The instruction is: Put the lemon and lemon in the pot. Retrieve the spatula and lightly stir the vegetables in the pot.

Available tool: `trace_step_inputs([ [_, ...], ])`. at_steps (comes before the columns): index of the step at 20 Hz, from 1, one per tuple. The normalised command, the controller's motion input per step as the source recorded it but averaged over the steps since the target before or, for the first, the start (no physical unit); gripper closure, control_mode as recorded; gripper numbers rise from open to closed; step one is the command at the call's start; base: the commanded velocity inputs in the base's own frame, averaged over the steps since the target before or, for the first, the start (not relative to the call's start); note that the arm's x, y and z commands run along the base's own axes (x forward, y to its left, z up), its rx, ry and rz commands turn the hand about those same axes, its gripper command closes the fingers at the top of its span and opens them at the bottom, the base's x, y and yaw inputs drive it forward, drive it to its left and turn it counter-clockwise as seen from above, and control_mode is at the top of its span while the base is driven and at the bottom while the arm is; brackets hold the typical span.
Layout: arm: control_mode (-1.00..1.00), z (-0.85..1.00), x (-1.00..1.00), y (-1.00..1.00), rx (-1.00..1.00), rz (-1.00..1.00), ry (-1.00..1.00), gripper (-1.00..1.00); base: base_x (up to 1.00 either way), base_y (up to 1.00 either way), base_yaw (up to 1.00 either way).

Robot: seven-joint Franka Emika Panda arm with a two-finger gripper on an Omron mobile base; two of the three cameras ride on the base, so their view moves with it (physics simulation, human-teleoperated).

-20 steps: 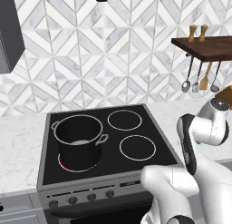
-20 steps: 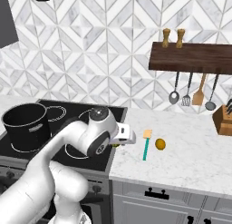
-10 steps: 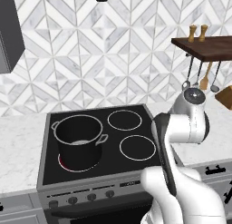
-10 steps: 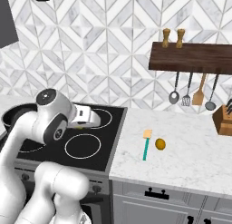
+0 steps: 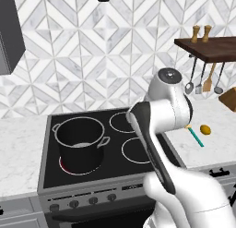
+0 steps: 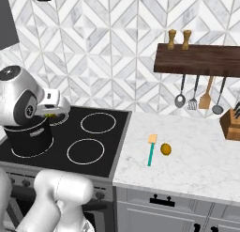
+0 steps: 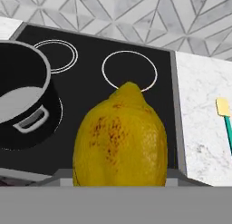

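Hand view: a yellow, brown-speckled lemon [image 7: 120, 137] looms large, pinched in the white arm's two-finger tool [image 6: 52, 112] and carried above the black glass cooktop [image 7: 149, 100], evidently bound for the tall black cylindrical pot with the thin silver rim [image 7: 20, 96], which stands off to one side on a front burner. From the right base view the tool hangs at the pot's rim [image 6: 28, 132], jaws narrowed on the fruit. The second small yellow lemon [image 6: 165, 149] lies on the white marble countertop [image 6: 197, 165], just beside the slim green-handled spatula [image 6: 151, 151], both apparently waiting their turn, well apart from the pot.
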Motion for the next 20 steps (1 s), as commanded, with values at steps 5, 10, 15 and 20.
trace_step_inputs([
  [5, -1.0, -0.02, 0.0, 1.0, 0.12, 0.09, 0.13, 1.0, 0.0, 0.0, 0.0],
  [10, -1.0, -0.41, 0.01, 1.0, 0.04, 0.07, 0.08, 1.0, 0.0, 0.0, 0.0],
  [15, -1.0, -0.68, 0.3, 0.78, 0.0, 0.01, 0.03, 1.0, 0.0, 0.0, 0.0],
  [20, -1.0, -0.39, 0.48, 0.54, 0.0, 0.0, 0.0, 1.0, 0.0, 0.0, 0.0],
])
